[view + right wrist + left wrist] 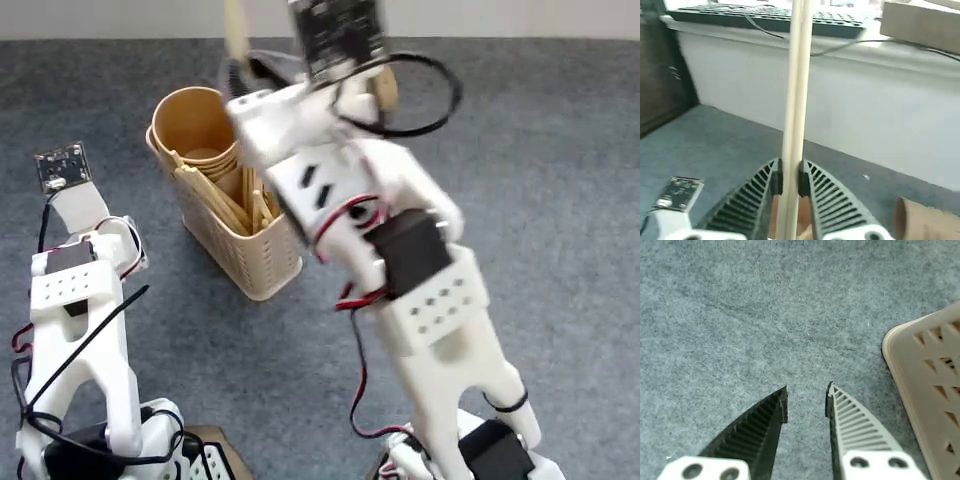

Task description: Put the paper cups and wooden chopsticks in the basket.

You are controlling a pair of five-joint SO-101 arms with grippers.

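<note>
The held chopsticks (792,90) were a pale, smooth wooden pair, pressed side by side so they read almost as one flat stick. My right claw (790,172) was clamped shut on them, both ribbed fingers (827,200) pressing the wood from either side with no gap. The pair ran lengthwise between the fingers and on past the tips. From the high view, their free end (236,30) stuck out beyond the far rim of the basket (255,255), raised off the desk (560,180), with the long axis pointing far and slightly left.

The basket was a beige plastic one with slotted walls, standing on the grey desk between my two arms. A tan paper cup (195,120) sat upright in its far-left end, and other chopsticks (228,200) leaned inside beside the cup.

My left claw (806,402) hung over bare desk with its fingers parted, holding and touching nothing. The basket's corner (927,390) lay near it on the right.

A second paper cup (925,220) showed partly near the right claw; I could not tell how it stood.
</note>
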